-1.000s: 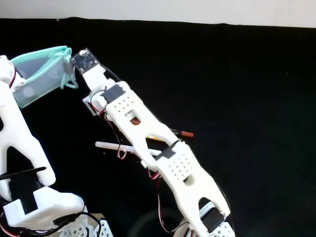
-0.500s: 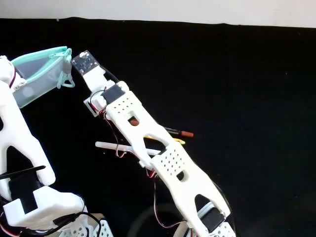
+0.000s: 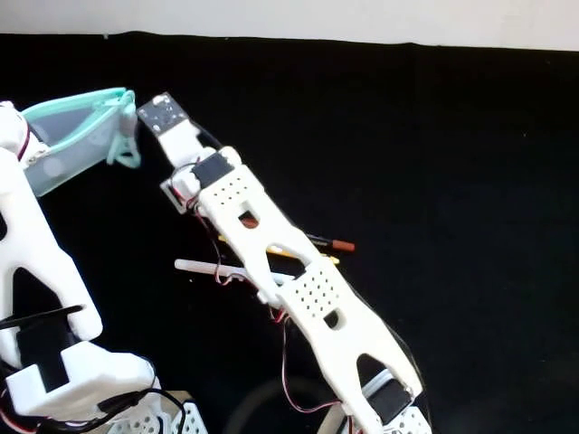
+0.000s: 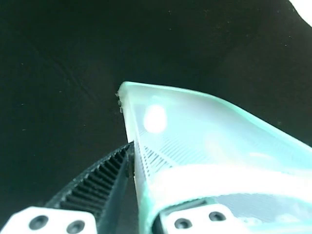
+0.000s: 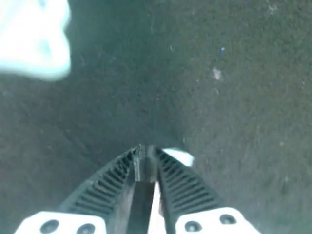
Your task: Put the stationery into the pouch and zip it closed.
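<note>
Standing by the table (image 3: 434, 181), I see the left arm (image 3: 36, 253) at the near left edge holding the pouch (image 3: 72, 145) up at the far left corner. The pouch is pale teal and see-through, and it sits tilted. Its zip pull (image 3: 122, 155) hangs as a small loop off the end facing the other arm. From the left wrist, the left claw (image 4: 139, 168) is clamped on the pouch (image 4: 204, 146). One ribbed black finger (image 4: 97, 183) presses on one side of the pouch's edge and the other jaw is behind the plastic. I can't tell from here whether the zip is open.

The right arm (image 3: 271, 244) stretches slantwise across the black cloth from the near side towards the pouch, and its wrist ends just beside the zip pull. From its own camera, the right claw (image 5: 146, 152) has both ribbed jaws drawn together, tips touching, above bare cloth. A small pale scrap (image 5: 178, 157) shows right at the tips, and I can't make out what it is. The pouch is a pale blur off to one side, apart from the claw.

The stationery lies on the cloth under the right arm, well away from the pouch. A white pen (image 3: 197, 267) pokes out on the left. A dark pen with a reddish tip (image 3: 336, 244) and a yellow one (image 3: 324, 259) poke out on the right.
</note>
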You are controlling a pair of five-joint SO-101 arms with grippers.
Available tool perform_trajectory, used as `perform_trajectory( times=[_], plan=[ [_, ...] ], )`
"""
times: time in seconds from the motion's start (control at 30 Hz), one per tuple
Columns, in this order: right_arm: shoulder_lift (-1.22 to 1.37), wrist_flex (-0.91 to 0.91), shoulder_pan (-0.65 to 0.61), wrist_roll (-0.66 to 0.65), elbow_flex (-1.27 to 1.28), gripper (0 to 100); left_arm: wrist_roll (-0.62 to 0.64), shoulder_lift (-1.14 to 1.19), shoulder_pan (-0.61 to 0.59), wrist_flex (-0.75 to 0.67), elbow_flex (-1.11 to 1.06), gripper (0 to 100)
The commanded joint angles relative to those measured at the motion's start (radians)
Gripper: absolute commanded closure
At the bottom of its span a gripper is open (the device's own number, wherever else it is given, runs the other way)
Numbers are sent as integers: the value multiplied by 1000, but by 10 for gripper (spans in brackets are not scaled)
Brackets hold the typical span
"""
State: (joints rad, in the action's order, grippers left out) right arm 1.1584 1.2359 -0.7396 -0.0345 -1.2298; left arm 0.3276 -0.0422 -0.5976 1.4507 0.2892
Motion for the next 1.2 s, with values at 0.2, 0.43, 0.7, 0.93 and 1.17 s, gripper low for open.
perform_trajectory(
  times=[0.2, 0.43, 0.7, 0.93, 1.17],
  plan=[
    [-8, 58, 18, 46, -104, 812, 9, -13, -2, -17, 48, 993],
    [-19, 77, 12, 121, -128, 812, 9, -13, -2, -17, 48, 993],
    [-25, 151, 30, 420, -147, 812, 9, -13, -2, -17, 48, 993],
    [-24, 156, 31, 477, -147, 838, 9, -13, -2, -17, 48, 993],
    [-22, 214, 51, 473, -367, 843, 9, -13, -2, -17, 47, 993]
  ],
)
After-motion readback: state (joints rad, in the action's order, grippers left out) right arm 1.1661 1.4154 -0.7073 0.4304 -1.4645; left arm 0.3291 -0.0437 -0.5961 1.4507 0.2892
